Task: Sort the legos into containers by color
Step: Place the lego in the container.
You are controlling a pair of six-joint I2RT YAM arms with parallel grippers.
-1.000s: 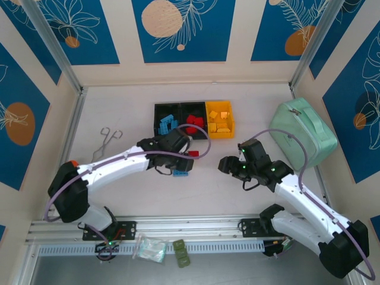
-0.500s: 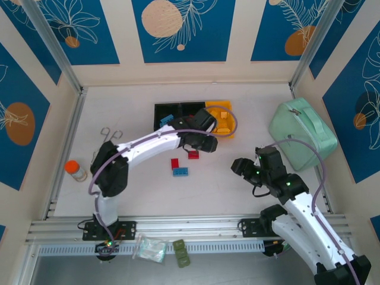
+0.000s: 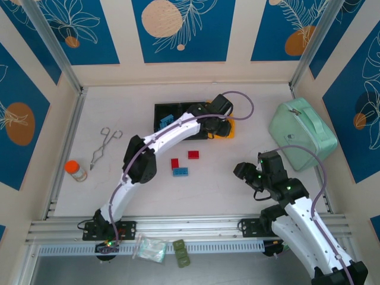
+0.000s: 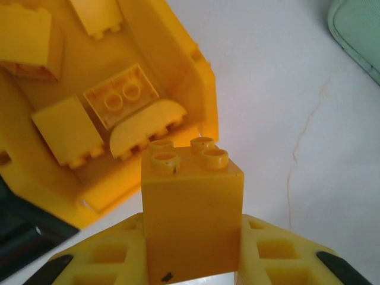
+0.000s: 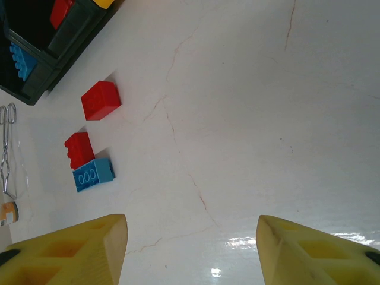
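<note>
My left gripper [image 4: 193,264] is shut on a yellow lego [image 4: 191,202], studs pointing away, held just off the near right corner of the yellow container [image 4: 205,98]. Several yellow legos [image 4: 122,104] lie inside it. From above, the left gripper [image 3: 221,126] hangs over the yellow container [image 3: 230,132], and the arm covers much of the black containers [image 3: 159,110], where blue legos [image 3: 166,122] show. Two red legos [image 3: 193,154] [image 3: 174,163] and a blue lego [image 3: 181,171] lie loose on the table. My right gripper [image 3: 241,171] [image 5: 193,237] stands open over bare table.
A mint-green case [image 3: 303,133] sits at the right. Metal tongs [image 3: 105,142] and an orange-capped bottle [image 3: 75,170] lie at the left. A plastic bag [image 3: 148,248] and olive blocks [image 3: 181,252] rest by the front rail.
My left arm has stretched from the middle of the table out to the yellow container. My right arm has drawn back toward the near right, still open.
</note>
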